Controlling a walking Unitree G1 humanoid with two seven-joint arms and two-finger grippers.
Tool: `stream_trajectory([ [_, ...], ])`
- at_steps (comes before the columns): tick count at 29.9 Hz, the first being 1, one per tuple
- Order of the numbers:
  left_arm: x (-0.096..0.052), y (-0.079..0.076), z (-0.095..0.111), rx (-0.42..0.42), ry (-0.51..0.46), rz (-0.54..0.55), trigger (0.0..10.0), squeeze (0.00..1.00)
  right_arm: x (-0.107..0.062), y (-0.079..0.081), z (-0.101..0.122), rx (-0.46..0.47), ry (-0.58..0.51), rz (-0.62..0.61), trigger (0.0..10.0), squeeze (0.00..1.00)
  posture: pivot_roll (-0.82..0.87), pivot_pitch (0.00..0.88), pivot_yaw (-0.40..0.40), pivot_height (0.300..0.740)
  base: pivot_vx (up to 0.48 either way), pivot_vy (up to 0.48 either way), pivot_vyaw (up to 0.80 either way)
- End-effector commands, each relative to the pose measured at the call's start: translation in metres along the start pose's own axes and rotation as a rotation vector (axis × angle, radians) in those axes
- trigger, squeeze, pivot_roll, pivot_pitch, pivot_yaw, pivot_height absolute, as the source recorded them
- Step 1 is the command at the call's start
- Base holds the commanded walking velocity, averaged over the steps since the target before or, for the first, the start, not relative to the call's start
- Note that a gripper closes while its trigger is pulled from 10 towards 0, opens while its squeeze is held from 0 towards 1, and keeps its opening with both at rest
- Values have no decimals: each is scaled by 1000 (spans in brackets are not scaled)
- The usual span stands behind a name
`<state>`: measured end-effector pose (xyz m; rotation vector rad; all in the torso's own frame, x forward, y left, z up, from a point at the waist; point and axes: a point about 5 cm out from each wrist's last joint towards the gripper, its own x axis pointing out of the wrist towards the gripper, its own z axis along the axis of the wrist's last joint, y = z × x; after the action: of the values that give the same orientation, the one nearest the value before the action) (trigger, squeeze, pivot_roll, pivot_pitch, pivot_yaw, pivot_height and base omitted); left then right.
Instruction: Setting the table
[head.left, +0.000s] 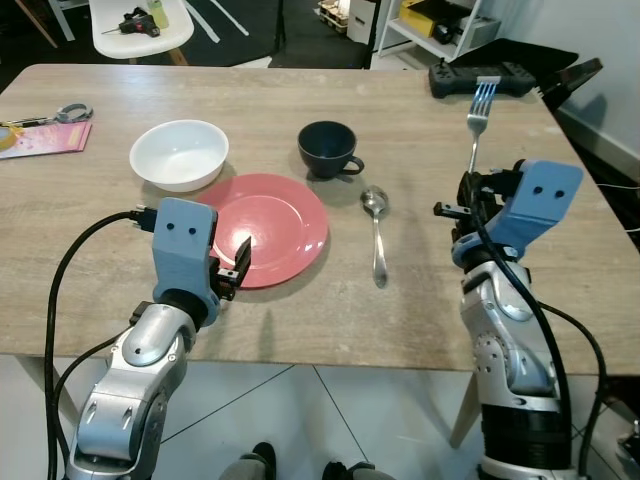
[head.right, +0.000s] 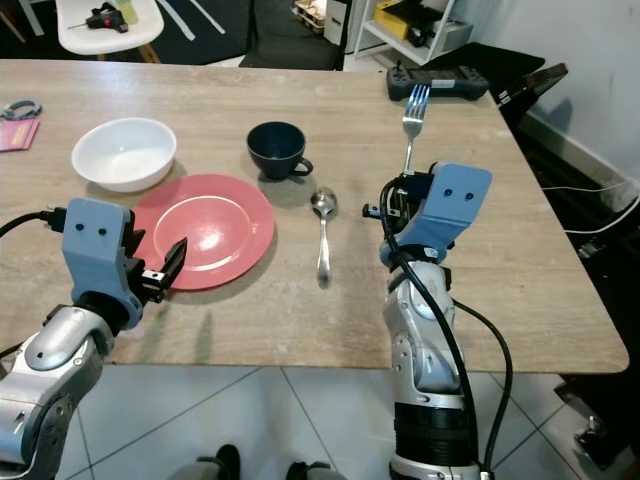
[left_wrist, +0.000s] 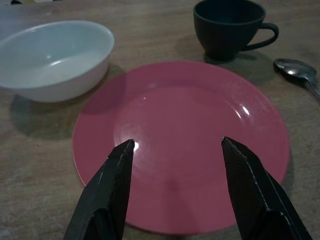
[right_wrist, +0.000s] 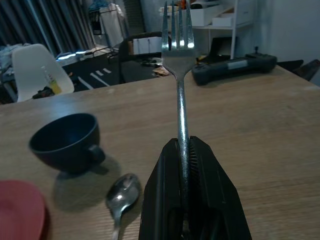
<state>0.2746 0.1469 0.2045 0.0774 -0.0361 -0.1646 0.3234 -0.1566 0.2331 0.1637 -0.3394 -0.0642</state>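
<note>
Right gripper (right_wrist: 182, 150) at the right of the head view, above the table (head.left: 420, 310), fingers clamped on the fork (head.left: 478, 120). Fork held about level by its handle, tines forward (seen from the wrist against the shelves behind). Spoon (head.left: 377, 232) flat on the wood at frame centre, bowl end nearer the cup (head.left: 328, 148), handle toward the lower edge. Cup dark blue, just above the plate's upper right rim, handle turned right. Red plate (head.left: 275, 225) left of centre, with the white bowl (head.left: 179, 153) beside its upper left edge, touching or nearly so. Left gripper (head.left: 240, 262) low over the plate's lower left rim, fingers (left_wrist: 112, 185) spread apart and holding nothing. Black controller (head.left: 478, 76) at the table's far edge, upper right. Pink sheet (head.left: 45, 137) and scissors (head.left: 60, 114) at the far left edge.
</note>
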Motion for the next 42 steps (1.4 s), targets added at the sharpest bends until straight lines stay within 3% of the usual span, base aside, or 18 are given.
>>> stream_trajectory([
  [1, -2, 3, -4, -3, 22, 7, 10000, 0, -1, 0, -2, 5, 7, -3, 10000, 0, 119, 174, 57, 740, 0, 0, 0],
  [17, -2, 3, -5, -7, 23, 5, 10000, 0, 1, -2, -3, -2, 5, -1, 10000, 0, 122, 168, 55, 740, 0, 0, 0],
  [26, 0, 5, -3, -6, 7, 21, 10000, 0, 0, -1, -3, -2, 8, 3, 10000, 0, 118, 164, 55, 740, 0, -404, 0],
  [42, -1, 3, -4, -21, 18, 4, 10000, 0, 1, -1, -3, -36, 11, 16, 10000, 0, 117, 163, 56, 740, 0, 0, 0],
])
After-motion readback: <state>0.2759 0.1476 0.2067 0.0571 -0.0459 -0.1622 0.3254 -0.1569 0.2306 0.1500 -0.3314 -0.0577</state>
